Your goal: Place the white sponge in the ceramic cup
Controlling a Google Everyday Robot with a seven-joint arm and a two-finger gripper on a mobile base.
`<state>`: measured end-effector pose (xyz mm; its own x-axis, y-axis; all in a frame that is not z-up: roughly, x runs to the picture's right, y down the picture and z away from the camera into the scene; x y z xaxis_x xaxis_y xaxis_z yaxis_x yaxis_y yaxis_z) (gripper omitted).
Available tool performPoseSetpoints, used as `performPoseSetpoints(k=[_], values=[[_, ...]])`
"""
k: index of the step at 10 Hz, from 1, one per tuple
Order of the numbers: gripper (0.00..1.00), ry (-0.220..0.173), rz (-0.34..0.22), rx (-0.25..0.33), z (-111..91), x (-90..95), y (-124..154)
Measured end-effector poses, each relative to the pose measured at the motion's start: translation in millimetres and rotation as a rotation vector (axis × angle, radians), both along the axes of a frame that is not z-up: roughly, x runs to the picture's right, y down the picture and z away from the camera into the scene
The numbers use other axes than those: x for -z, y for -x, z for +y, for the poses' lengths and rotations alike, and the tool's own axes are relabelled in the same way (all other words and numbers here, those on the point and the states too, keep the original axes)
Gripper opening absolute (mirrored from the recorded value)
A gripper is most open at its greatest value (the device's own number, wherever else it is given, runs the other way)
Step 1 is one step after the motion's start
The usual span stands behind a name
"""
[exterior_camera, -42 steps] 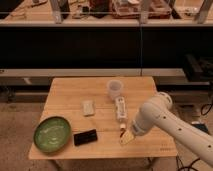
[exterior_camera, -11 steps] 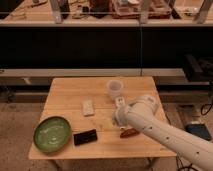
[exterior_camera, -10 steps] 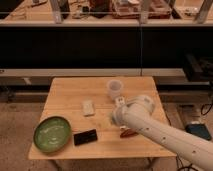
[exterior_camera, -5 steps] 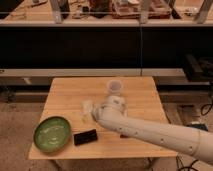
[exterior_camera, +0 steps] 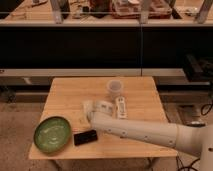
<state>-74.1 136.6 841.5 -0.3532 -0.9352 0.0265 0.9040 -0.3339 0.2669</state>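
Note:
The white sponge [exterior_camera: 87, 106] lies on the wooden table [exterior_camera: 65, 95], left of centre, partly covered by my gripper. My gripper [exterior_camera: 98, 110] is at the end of the white arm [exterior_camera: 145, 132], which reaches in from the lower right, and is right at the sponge. The ceramic cup [exterior_camera: 115, 89] stands upright behind and to the right of the gripper, apart from it.
A narrow white tube [exterior_camera: 121, 107] lies just right of the gripper. A wide green bowl [exterior_camera: 51, 134] sits at the front left. A small black object [exterior_camera: 86, 137] lies beside it. Dark shelving stands behind the table.
The arm has swung left across the table, from beside the white tube to the sponge. The cup, tube, bowl and black object have not moved.

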Motion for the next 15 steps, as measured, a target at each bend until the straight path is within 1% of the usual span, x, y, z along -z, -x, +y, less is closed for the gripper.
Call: performPoseSetpoints(k=[2, 3, 5, 8, 12, 15], values=[[0.80, -0.020, 0.011, 0.000, -7, -10.4, 9], [0.80, -0.021, 0.014, -0.007, -10, -15.8, 11], [0.80, -0.012, 0.012, -0.019, -12, -27.7, 16], [0.80, -0.003, -0.002, -0.007, -16, -43.4, 28], [0.80, -0.001, 0.003, -0.003, -24, -62.6, 29], [0.80, 0.019, 0.012, -0.022, -23, -74.9, 25]])
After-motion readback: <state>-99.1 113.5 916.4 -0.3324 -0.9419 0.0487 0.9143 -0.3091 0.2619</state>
